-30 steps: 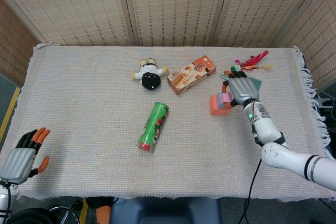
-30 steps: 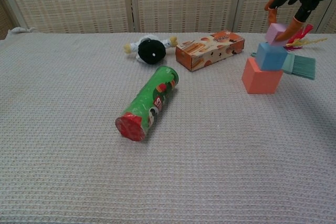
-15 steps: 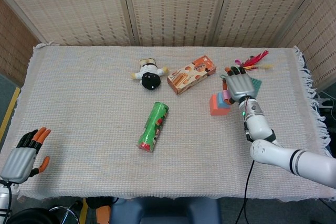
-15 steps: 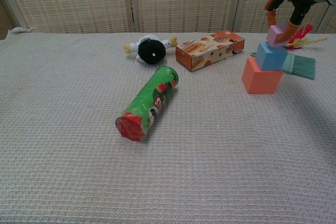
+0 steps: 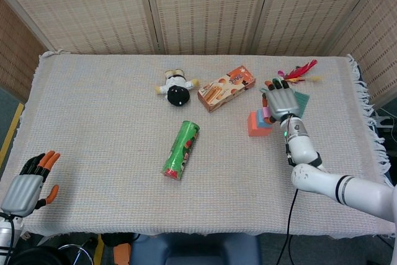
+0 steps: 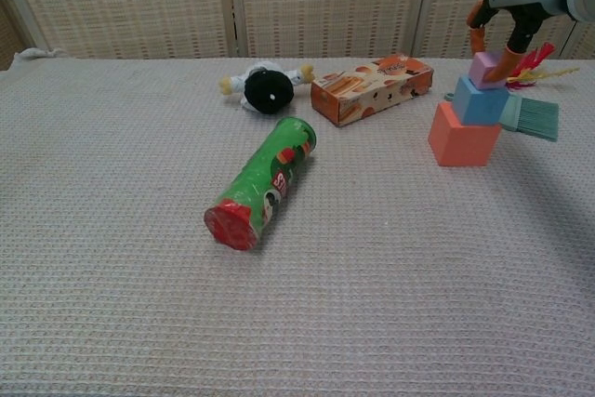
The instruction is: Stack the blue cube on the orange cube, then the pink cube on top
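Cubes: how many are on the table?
3, all in one stack at the table's right: orange cube at the bottom, blue cube on it, pink cube on top. None seems hidden.

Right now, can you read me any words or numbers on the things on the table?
Green can: white letters on its side, too small and tilted to read.
Orange box: printed pictures and writing, too blurred to read.
Cubes, toy, brush: no writing visible.
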Tool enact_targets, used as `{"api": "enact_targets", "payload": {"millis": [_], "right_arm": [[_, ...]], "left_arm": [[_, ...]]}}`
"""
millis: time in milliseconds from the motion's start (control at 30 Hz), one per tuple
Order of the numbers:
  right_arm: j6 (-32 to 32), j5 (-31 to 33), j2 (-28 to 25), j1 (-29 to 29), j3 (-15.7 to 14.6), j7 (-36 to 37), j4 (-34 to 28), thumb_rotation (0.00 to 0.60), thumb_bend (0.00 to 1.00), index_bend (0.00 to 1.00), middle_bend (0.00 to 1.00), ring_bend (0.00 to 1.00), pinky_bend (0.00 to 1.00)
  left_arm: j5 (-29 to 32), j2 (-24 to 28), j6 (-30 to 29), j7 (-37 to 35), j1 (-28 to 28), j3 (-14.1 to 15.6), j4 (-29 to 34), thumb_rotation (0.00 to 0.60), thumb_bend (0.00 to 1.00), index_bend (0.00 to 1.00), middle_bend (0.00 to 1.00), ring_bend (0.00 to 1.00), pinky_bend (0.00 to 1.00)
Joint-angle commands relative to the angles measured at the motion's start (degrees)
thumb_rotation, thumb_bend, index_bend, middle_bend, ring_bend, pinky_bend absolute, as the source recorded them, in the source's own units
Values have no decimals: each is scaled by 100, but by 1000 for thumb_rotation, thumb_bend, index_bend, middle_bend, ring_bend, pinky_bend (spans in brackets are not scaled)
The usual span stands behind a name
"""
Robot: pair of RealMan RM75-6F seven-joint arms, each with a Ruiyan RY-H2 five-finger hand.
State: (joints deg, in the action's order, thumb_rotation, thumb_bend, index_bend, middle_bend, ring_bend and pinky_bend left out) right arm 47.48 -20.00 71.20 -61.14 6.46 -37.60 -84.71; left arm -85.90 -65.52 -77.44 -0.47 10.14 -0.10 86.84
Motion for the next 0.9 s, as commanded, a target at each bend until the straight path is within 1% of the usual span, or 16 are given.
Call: {"api": "enact_targets", "payload": {"millis": [33, 333, 633, 900], "right_arm": [[-12, -15, -10, 20, -5, 43, 5, 600, 179, 569, 69, 0, 0], [0, -44, -23, 16, -40, 64, -39, 600, 179, 566, 69, 0, 0], [109, 59, -26, -23, -85, -32, -91, 600, 179, 531, 68, 0, 0], [178, 151, -59, -16, -123, -98, -155, 600, 179, 533, 69, 0, 0]], "left_arm": [[1, 1, 6, -9, 4, -2, -9, 600, 450, 0, 0, 0, 89], [-4, -5, 6, 3, 5, 2, -6, 600, 451, 0, 0, 0, 89], [-15, 7, 1, -33, 5, 4, -11, 600, 449, 0, 0, 0, 89], [-42, 5, 6, -53, 8, 20, -22, 600, 449, 0, 0, 0, 89]]}}
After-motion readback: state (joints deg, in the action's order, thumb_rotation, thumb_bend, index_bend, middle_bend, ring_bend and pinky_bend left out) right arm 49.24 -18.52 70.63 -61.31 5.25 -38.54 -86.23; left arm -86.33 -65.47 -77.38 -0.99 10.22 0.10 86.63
